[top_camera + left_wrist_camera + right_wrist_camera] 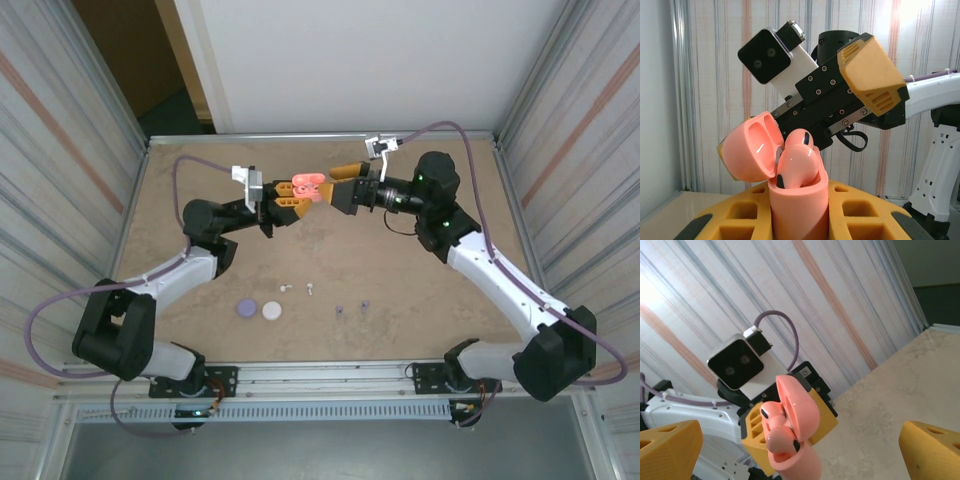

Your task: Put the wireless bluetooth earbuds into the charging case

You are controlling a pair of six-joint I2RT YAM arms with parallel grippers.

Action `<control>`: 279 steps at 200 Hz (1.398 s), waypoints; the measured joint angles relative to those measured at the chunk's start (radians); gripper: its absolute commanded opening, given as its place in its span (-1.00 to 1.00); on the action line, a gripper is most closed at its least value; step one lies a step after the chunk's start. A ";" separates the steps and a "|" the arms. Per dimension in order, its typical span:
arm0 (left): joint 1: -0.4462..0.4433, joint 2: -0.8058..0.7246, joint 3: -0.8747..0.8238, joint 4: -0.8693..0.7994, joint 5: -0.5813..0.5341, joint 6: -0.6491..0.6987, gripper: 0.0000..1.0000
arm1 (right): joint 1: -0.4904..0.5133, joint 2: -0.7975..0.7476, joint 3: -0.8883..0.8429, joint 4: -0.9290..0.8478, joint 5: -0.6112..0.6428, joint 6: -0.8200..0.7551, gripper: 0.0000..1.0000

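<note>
My left gripper [298, 196] is shut on a pink charging case [309, 186], held up above the table's far middle. In the left wrist view the case [799, 207] stands upright between the yellow fingers [735, 217], its lid [747, 147] swung open to the left. Two pink earbuds [799, 165] sit in it, heads sticking out. My right gripper [336, 185] faces the case, open, a finger on either side of it [670, 450]. Two white earbuds [286, 287] and two purple ones [340, 311] lie on the table.
A purple round case [245, 309] and a white one [272, 311] lie shut near the front of the beige table [440, 270]. Striped walls close in the left and right sides.
</note>
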 measured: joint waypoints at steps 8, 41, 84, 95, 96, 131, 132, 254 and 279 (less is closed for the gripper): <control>0.000 0.000 0.001 -0.002 0.000 0.000 -1.00 | 0.003 0.007 0.009 0.000 -0.006 0.000 1.00; 0.000 0.000 0.000 -0.006 0.002 0.004 -1.00 | 0.016 0.028 0.031 0.010 -0.016 0.001 0.96; 0.000 0.000 0.001 -0.038 0.002 0.027 -1.00 | 0.028 0.044 0.034 0.016 -0.036 0.001 0.93; 0.000 0.000 0.001 -0.048 0.002 0.032 -1.00 | 0.031 0.045 0.034 0.016 -0.037 0.001 0.90; 0.000 0.000 0.000 -0.049 0.002 0.032 -1.00 | 0.031 0.045 0.034 0.017 -0.037 0.001 0.90; 0.000 0.000 0.001 -0.087 0.002 0.058 -1.00 | 0.040 0.046 0.035 0.021 -0.048 0.001 0.86; 0.000 0.000 0.001 -0.087 0.002 0.058 -1.00 | 0.040 0.046 0.035 0.021 -0.049 0.001 0.86; 0.000 0.000 0.001 -0.109 0.002 0.083 -1.00 | 0.047 0.046 0.037 0.023 -0.061 -0.008 0.79; 0.000 0.000 0.001 -0.120 0.001 0.098 -1.00 | 0.051 0.046 0.037 0.022 -0.061 -0.025 0.77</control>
